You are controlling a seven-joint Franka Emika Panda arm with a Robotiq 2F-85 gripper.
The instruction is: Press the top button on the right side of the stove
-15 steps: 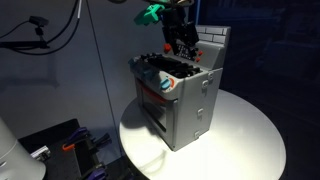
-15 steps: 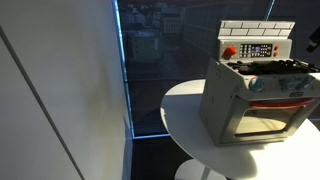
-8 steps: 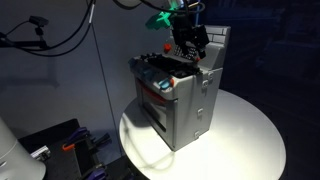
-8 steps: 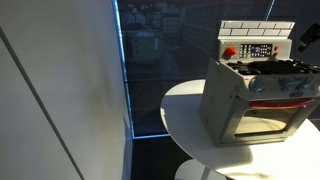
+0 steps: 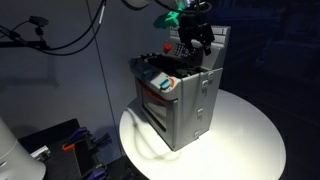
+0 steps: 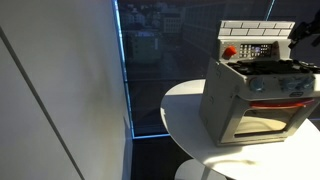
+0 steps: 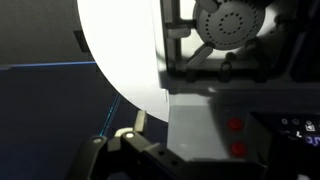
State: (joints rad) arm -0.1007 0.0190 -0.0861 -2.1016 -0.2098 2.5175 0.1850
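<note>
The stove (image 5: 185, 100) is a small grey plastic box on a round white table (image 5: 240, 140). It also shows in an exterior view (image 6: 255, 100), with a white brick-pattern back wall and a dark control panel (image 6: 258, 50) bearing a red mark. My gripper (image 5: 190, 45) hangs over the stove's rear top, close to the back wall, and looks open and empty. It shows at the right edge of an exterior view (image 6: 300, 38). The wrist view shows the grey stove top (image 7: 195, 120), two red buttons (image 7: 236, 125) one above the other, and a round burner (image 7: 232, 22).
The table (image 6: 185, 110) has bare white surface around the stove. A tall pale wall panel (image 6: 60, 90) stands beside it, next to a dark window. Cables (image 5: 60, 40) hang in the background, and clutter lies on a black stand.
My gripper has moved sideways over the stove top toward the back wall and control panel, coming further into the picture from the right edge in one exterior view. The stove has not moved.
</note>
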